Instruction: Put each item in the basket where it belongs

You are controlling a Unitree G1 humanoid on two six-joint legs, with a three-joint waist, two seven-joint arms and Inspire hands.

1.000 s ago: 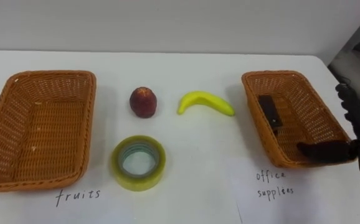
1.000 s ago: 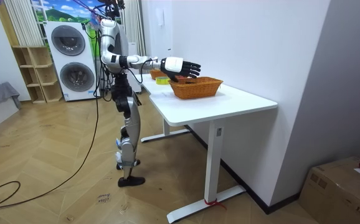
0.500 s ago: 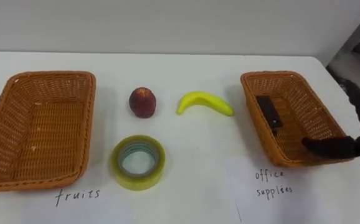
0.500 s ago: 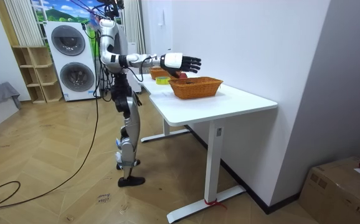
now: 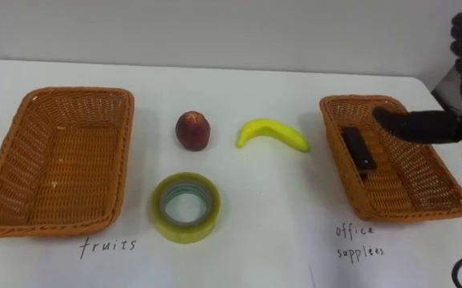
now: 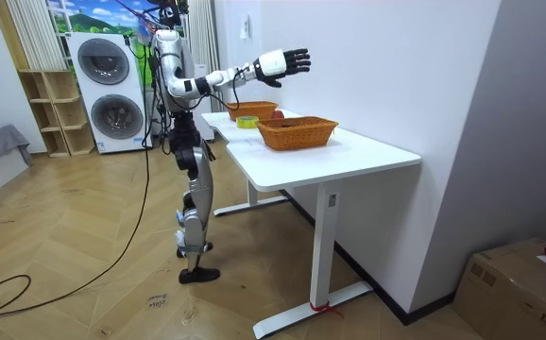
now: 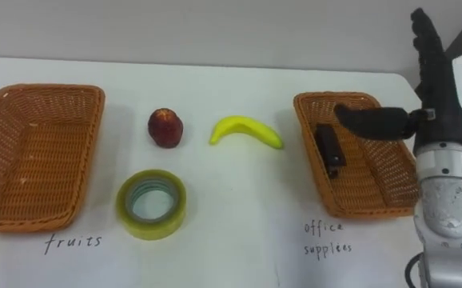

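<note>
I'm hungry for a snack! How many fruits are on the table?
2. The red fruit lies on the white table, right of the fruits basket. The banana lies right of it. Neither is in a basket, and none seems hidden.

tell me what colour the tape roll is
The tape roll is translucent yellow with a greenish inner ring, clearest in the left eye view.

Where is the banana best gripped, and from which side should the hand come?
Grip the banana at its thick middle, coming from above and closing across its width. It lies flat on the table, arched, with free space along both long sides; the ends taper.
</note>
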